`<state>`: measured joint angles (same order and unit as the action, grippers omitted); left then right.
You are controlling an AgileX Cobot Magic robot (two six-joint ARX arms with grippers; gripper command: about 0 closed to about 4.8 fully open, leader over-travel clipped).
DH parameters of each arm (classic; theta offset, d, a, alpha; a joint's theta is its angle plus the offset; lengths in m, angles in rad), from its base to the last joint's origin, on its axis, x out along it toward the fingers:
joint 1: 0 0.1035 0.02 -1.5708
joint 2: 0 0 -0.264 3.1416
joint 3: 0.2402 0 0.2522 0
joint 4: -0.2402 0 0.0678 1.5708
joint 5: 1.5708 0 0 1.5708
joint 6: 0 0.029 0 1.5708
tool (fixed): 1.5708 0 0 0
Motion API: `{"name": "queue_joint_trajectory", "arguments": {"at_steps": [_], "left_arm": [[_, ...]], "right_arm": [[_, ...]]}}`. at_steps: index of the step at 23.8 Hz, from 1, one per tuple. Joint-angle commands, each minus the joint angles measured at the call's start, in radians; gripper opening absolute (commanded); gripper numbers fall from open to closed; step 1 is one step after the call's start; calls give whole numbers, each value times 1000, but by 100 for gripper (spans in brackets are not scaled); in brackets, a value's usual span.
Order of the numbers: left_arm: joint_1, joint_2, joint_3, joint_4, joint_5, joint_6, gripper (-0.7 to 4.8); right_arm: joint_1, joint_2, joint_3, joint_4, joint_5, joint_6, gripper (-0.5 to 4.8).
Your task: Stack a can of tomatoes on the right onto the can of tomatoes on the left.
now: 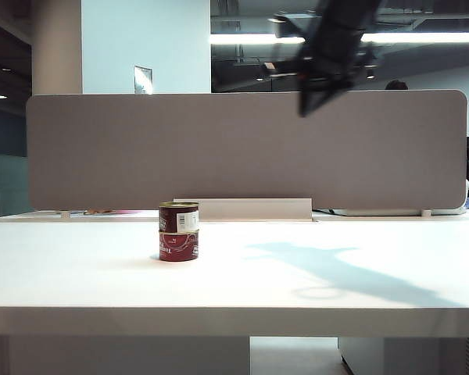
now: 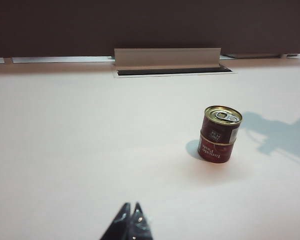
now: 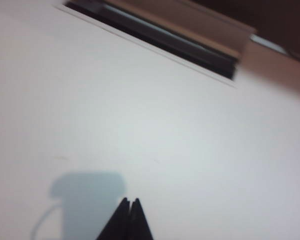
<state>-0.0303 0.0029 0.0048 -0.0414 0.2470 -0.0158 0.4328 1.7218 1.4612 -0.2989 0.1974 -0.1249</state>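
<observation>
Two red tomato cans stand stacked on the white table, one can (image 1: 178, 216) (image 2: 221, 123) upright on top of the other can (image 1: 178, 245) (image 2: 213, 151). My right gripper (image 1: 306, 100) (image 3: 130, 201) hangs high in the air, up and to the right of the stack, shut with nothing between its fingertips; the cans are outside the right wrist view. My left gripper (image 2: 131, 206) is shut and empty, low over the table, well short of the stack and off to its side. It does not appear in the exterior view.
A grey partition (image 1: 242, 148) runs along the back of the table (image 1: 297, 273), with a long cable slot and its raised lid (image 1: 246, 208) (image 2: 167, 62) (image 3: 180, 35) just behind the stack. The right arm's shadow (image 1: 336, 269) falls on the table to the right.
</observation>
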Motion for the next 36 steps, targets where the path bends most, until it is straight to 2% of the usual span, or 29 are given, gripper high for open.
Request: {"name": "queue_joint_trajectory", "arguments": {"at_steps": [1, 6, 10, 15, 21, 25, 28, 36], "left_arm": [[0, 1, 3, 12, 2, 0, -6], [0, 1, 3, 12, 3, 0, -6], [0, 1, 3, 12, 2, 1, -6], [0, 1, 3, 12, 2, 1, -6], [0, 1, 3, 12, 3, 0, -6], [0, 1, 3, 11, 3, 0, -6], [0, 1, 3, 6, 3, 0, -6], [0, 1, 3, -74, 3, 0, -6]], "right_arm": [[-65, -62, -34, -32, -26, 29, 8], [-161, -190, -185, 18, -47, 48, 8], [-259, -397, -432, 92, -47, 58, 8], [-317, -575, -614, 146, -47, 107, 8], [-326, -761, -797, 191, -42, 134, 8], [-326, -881, -895, 196, -41, 240, 8], [-326, -955, -958, 204, -41, 255, 7], [-326, -1147, -1142, 205, -39, 337, -1]]}}
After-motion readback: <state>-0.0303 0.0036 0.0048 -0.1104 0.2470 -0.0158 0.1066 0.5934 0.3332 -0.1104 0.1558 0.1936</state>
